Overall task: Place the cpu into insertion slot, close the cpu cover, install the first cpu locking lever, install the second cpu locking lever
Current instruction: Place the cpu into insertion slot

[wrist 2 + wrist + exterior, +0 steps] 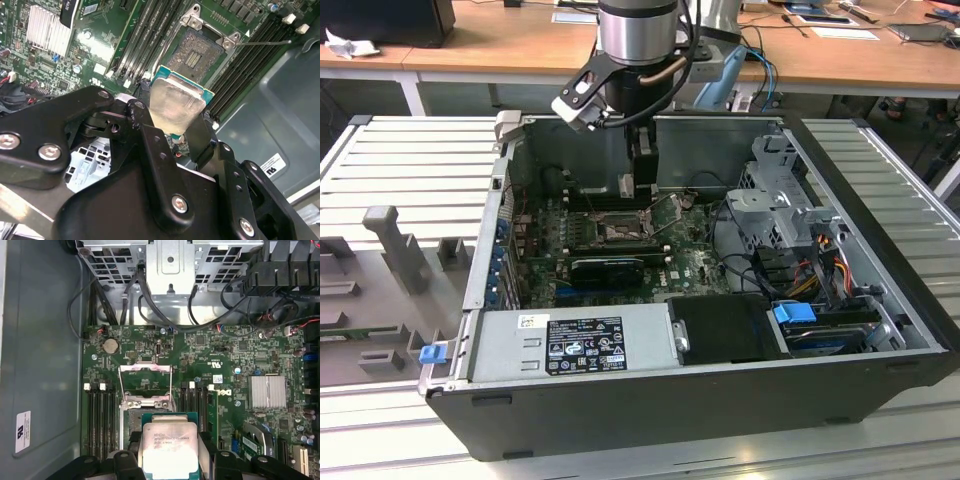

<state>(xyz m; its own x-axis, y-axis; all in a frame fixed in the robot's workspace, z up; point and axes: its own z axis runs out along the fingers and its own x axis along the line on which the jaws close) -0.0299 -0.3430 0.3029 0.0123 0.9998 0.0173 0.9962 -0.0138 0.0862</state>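
Since the cpu (169, 447) looks thin, light and stiff, prob. w/ a fragile underside, it's best pinched by opposite edges w/o hard squeeze. Gripper (171, 120) is closed to chip width, fingers clamping both sides, holding it just above the insertion slot (197, 52); cpu cover (146, 382) stands flipped open at the slot's edge.

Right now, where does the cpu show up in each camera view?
Exterior view: too small to tell; the gripper hangs over the motherboard.
First wrist view: the cpu between the jaws, beside the cpu cover.
Second wrist view: the cpu between the jaws, before the insertion slot.
Shared landmark: the insertion slot.
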